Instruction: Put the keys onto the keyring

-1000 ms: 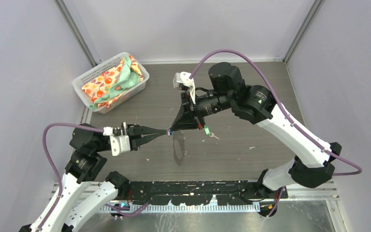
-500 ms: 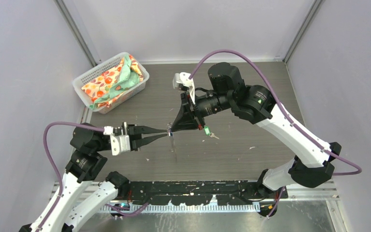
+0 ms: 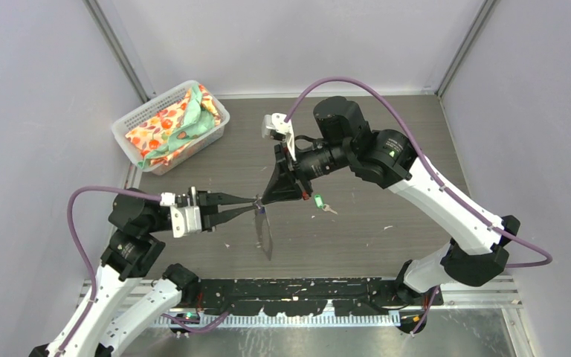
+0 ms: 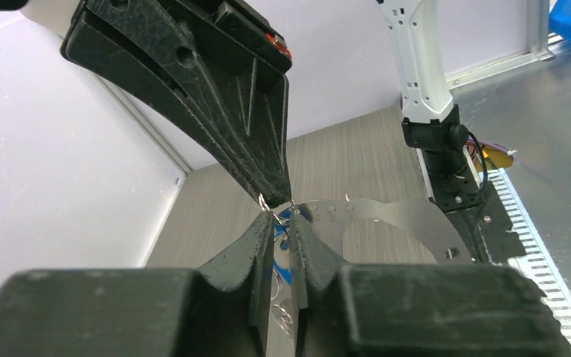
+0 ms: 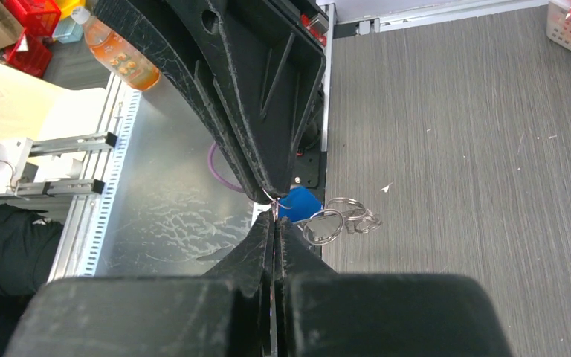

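- High above the middle of the grey wood-grain desk (image 3: 386,149), the black two-finger left hand (image 3: 256,202) and the black two-finger right hand (image 3: 265,198) meet tip to tip. The left reaches in level from the left side, and the right slants slightly down from the right side.
- The left hand is narrow. Its wrist view shows a slim gap between the fingers (image 4: 256,245), with blue plastic inside that gap and bits of silver wire at the tips.
- The right hand is pinched fully together. Its fingers (image 5: 256,253) leave only a hairline between them, and a thin silver wire stands at their very tips.
- The tiny silver key with the blue plastic tag head, the blue-tagged key (image 5: 302,203), sits right at the meeting point, nipped by the left hand as far as the views show. A few small silver split rings (image 5: 326,227) hang just beside it.
- The large thin grey metallic loop, the keyring (image 3: 265,236), hangs down from that same point and appears edge-on from above as a dark sliver. I cannot tell which hand bears it.
- The tiny silver key with the green plastic tag head, the green-tagged key (image 3: 318,200), lies on the desk just right of the right hand, apart from the keyring.
- At the far left corner, a white mesh basket (image 3: 151,102) holds a crumpled orange-and-green patterned cloth (image 3: 175,123).
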Robot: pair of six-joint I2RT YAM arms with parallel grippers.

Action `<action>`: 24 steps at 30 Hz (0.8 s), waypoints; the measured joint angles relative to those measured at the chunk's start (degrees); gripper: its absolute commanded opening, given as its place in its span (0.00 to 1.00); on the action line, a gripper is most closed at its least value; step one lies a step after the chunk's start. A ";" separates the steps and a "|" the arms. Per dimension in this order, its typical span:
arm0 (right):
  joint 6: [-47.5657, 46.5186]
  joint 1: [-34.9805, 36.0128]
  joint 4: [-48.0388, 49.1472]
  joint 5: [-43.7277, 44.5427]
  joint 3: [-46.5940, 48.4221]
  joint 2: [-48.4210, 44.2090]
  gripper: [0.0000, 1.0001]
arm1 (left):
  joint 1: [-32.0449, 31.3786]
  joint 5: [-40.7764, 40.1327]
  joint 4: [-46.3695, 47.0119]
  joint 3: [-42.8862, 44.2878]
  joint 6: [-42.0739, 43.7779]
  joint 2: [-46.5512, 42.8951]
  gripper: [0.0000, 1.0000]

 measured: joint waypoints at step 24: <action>6.71 -0.24 9.51 -1.75 -6.95 -2.73 0.01 | 0.00 1.92 -3.23 -1.14 7.63 -2.56 0.00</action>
